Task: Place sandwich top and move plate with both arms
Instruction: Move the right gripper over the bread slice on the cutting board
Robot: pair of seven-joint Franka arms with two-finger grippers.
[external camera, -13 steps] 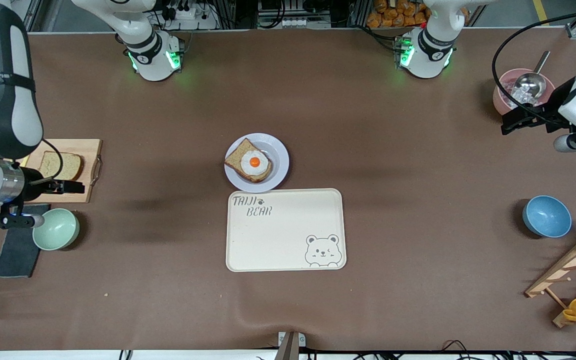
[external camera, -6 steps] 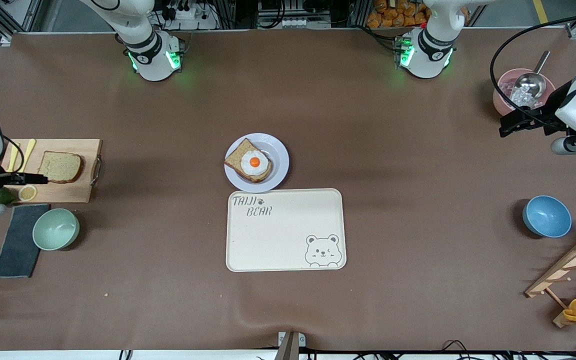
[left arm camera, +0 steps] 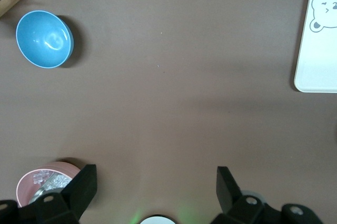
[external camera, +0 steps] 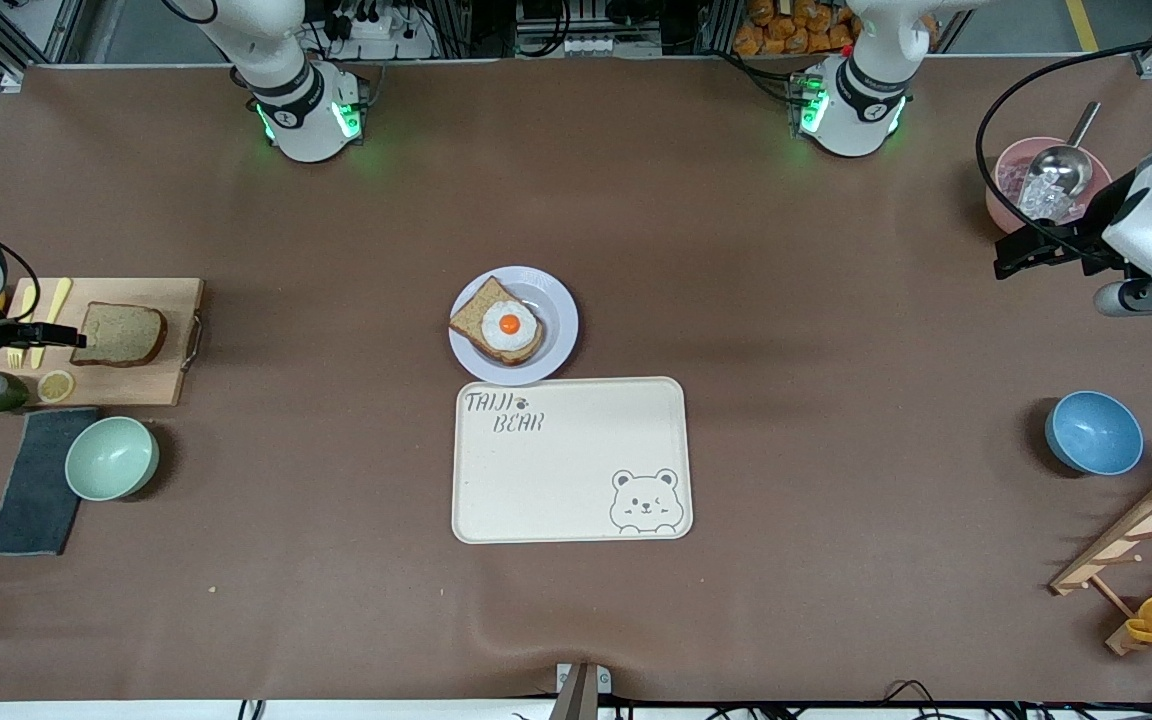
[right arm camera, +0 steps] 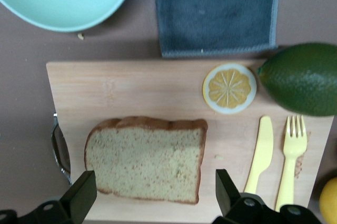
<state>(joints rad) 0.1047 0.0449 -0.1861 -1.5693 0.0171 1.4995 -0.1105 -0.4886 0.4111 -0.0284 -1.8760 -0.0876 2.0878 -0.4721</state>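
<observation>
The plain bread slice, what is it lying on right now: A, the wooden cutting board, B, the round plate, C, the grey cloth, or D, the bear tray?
A: the plain bread slice lies flat on the wooden cutting board, beside a lemon slice and a yellow knife.

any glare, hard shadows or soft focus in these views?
Front view: green base lights tint the table; soft shadows, no glare. Left wrist view: sheen inside the blue bowl. Right wrist view: the bread slice is slightly soft and evenly lit.
</observation>
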